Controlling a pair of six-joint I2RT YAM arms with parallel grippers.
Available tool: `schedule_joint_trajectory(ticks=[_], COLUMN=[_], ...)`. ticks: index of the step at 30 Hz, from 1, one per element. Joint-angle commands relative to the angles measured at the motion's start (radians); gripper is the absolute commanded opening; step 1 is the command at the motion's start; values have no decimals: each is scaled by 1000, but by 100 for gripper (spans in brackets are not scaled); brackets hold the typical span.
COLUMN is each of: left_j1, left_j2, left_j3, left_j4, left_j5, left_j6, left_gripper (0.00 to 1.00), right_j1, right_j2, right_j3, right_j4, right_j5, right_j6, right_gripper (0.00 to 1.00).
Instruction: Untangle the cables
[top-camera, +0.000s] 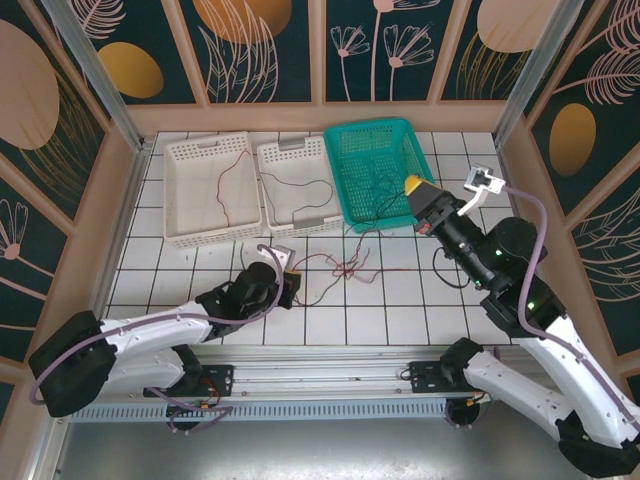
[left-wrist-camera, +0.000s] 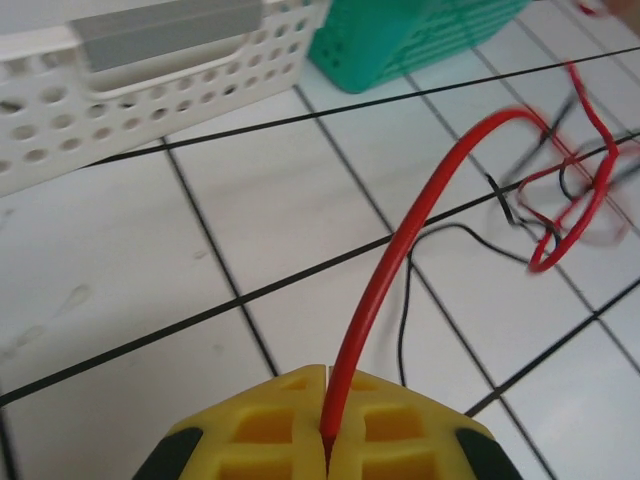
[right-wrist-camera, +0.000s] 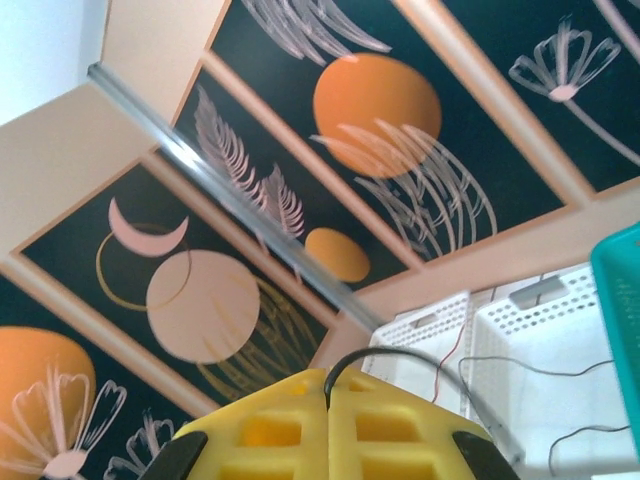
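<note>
L end effector (left-wrist-camera: 327, 410) clamped on red cable (left-wrist-camera: 420, 200), R end effector (right-wrist-camera: 327, 395) clamped on black cable (right-wrist-camera: 385, 350); tangle (top-camera: 345, 268) on surface (top-camera: 400, 305) nr green basket (top-camera: 334, 170). Wires look light, floppy, snaggy: hold near ends, pull gently, no yanking

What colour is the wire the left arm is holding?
Red. The wire shows best in the left wrist view.

Table (top-camera: 180, 285): white tiles, dark grid lines. Three perforated baskets stand side by side along its far edge: left white basket (top-camera: 190, 200), middle white basket (top-camera: 290, 150), green basket (top-camera: 368, 127). Walls (top-camera: 260, 50): dark panels with floral motifs.
</note>
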Motion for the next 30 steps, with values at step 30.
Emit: schedule_joint_trajectory(ticks=[30], left_j1=[119], left_j2=[-306], left_j3=[141], left_j4=[-557], left_j5=[-409], left_j6=[-290], left_gripper=[0], right_j1=[1], right_j2=[-198], right_j3=[172], right_j4=[-210], right_j5=[757], right_j6=[-294], right_gripper=[0])
